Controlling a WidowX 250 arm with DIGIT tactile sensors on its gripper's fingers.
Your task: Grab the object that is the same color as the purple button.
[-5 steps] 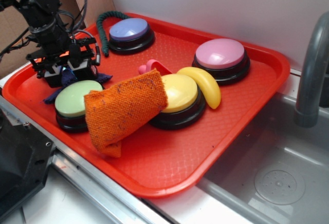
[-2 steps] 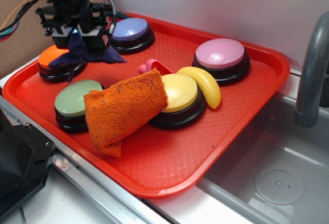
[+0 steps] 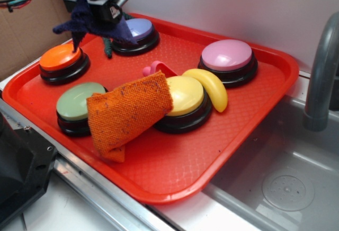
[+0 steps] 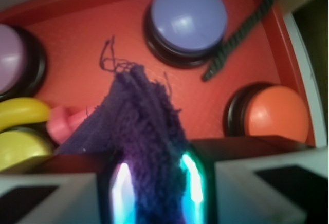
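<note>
1. The purple fabric piece (image 3: 85,21) is being held clear above the red tray (image 3: 175,172), near its far left corner, by the tool (image 3: 94,4).
2. In the wrist view the tool's jaws are being pressed closed on the fabric (image 4: 149,152), whose frayed corner is hanging down.
3. The purple button (image 3: 135,30) is being partly hidden just behind the fabric; contact cannot be judged.
4. The orange button (image 3: 61,59) is being seen below.
</note>
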